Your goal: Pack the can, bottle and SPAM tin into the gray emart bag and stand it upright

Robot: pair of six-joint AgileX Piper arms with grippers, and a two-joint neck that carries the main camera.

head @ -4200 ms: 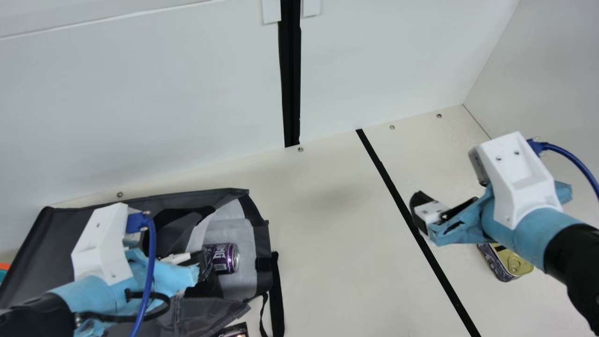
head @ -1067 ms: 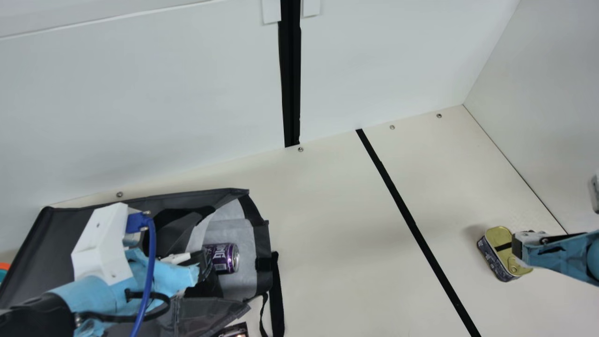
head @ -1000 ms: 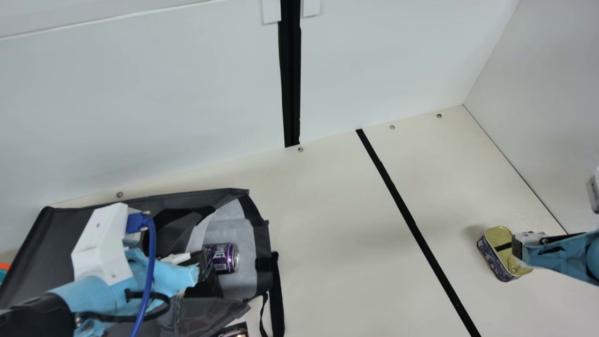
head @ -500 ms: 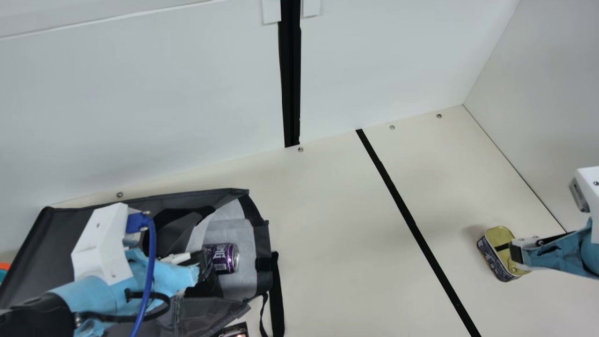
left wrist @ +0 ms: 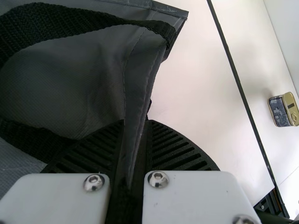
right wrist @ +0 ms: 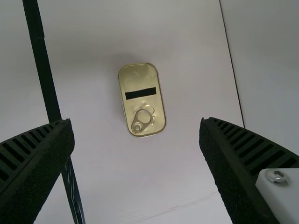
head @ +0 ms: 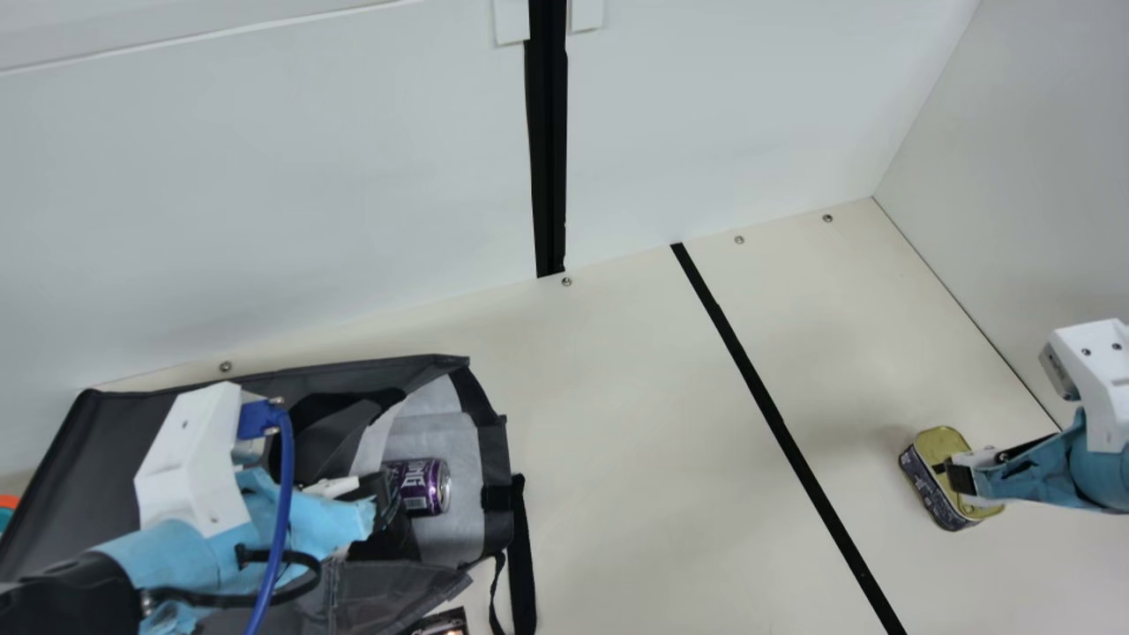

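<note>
Centring our widely spread right gripper [right wrist: 136, 122] over the tin [right wrist: 140, 79] at the main view's four o'clock, we should descend squarely, our left gripper [left wrist: 135, 122] clamping the bag [left wrist: 60, 70] at eight.

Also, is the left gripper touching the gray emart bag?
Touching: the left wrist view shows the left gripper pinching a fold of the gray emart bag.

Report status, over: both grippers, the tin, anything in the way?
Left gripper: jaws shut on gray bag. Right gripper: jaws open above SPAM tin. Tin not yet gripped, ring-pull side up. Nothing seen between right jaws and tin.
</note>
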